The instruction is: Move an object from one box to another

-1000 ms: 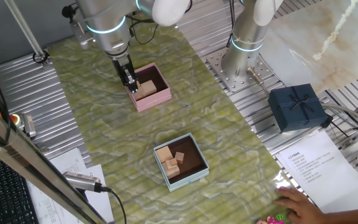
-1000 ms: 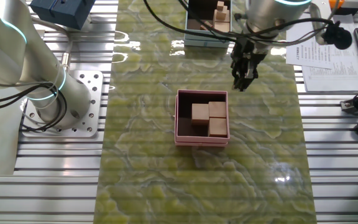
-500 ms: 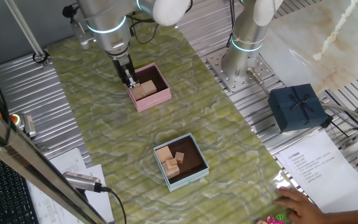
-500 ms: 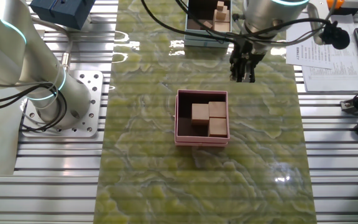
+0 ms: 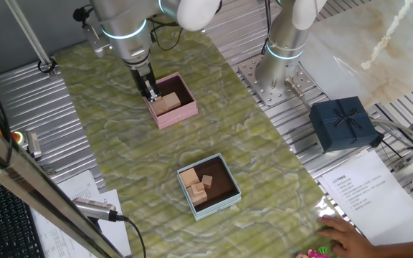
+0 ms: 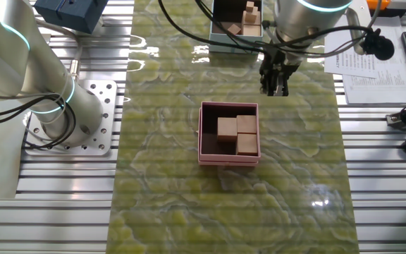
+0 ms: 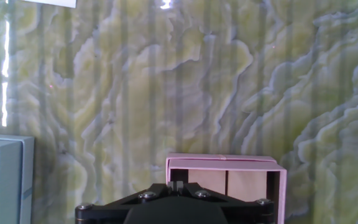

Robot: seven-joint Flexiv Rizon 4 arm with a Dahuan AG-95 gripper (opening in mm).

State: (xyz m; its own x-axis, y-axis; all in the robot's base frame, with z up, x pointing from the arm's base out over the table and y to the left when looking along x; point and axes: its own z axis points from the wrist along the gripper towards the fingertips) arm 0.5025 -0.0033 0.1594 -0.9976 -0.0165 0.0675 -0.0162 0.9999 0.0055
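This is a robotics lab: two silver robot arms (image 5: pixel 287 32) are bolted onto a slotted aluminium table (image 6: pixel 62 204) covered with a green marble-pattern mat (image 5: pixel 120 143), with a keyboard (image 5: pixel 6 222) and printed sheets (image 5: pixel 361 186) at its edges.

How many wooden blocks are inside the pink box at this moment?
3, all on one side of the pink box: one block toward the middle, one block in a corner, one block right beside it. None seems hidden.
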